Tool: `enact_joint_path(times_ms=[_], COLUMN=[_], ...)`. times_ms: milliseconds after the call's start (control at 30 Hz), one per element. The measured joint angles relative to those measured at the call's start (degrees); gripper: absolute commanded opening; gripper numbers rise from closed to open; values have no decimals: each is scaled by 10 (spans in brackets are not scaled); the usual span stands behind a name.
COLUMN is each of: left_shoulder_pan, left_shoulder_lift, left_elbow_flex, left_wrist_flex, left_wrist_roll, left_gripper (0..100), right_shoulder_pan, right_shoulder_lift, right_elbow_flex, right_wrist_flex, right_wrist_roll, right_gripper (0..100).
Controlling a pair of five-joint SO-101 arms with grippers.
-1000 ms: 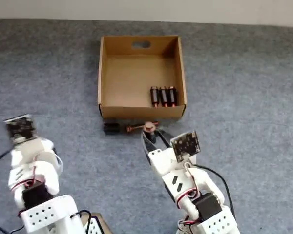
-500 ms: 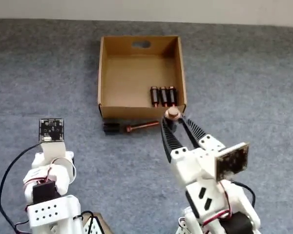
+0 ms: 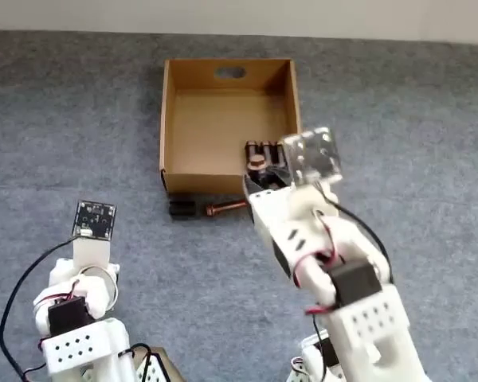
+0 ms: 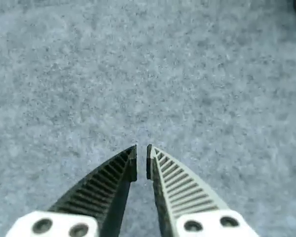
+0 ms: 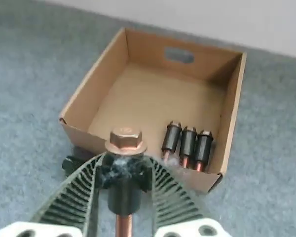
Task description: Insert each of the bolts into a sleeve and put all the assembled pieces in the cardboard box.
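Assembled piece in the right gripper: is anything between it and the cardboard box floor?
The box's front wall stands between the assembled piece and the box floor. The cardboard box is open on top; three finished pieces fill one corner, the rest bare.

White arms [image 3: 366, 318], ribbed black grippers [image 4: 142, 160] [image 5: 126, 164], red wires [image 3: 307, 274]

1. Just ahead of the right tool [image 5: 124, 170], which clamps a sleeved bolt [image 5: 125, 140], the front wall of the cardboard box [image 5: 86, 132] crosses the way.
2. Past that wall, three assembled pieces [image 5: 187, 143] fill the corner nearest the tool; the rest of the box floor is open.
3. Under the tool, outside the wall, lie a loose bolt [image 3: 225, 208] and a black sleeve [image 3: 182, 208].
4. Open grey desk [image 4: 138, 74] stretches ahead of the left tool [image 4: 142, 160].
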Motion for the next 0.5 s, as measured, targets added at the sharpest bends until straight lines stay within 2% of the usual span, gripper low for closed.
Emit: enact_joint_path(times_ms=[133, 267, 500], left_shoulder_pan=[18, 56, 70], left_shoulder_lift=[0, 0, 0], left_elbow_flex=[0, 0, 37], left_wrist_flex=[-7, -57, -127], left_wrist_roll=[33, 71, 111], left_gripper=[62, 60, 60], right_shoulder_pan=[0, 0, 0], right_shoulder_lift=[67, 125, 233], right_elbow_flex=[-22, -47, -123], right_wrist_flex=[0, 0, 0], right_wrist_roll=[0, 0, 0], right_gripper=[6, 6, 6])
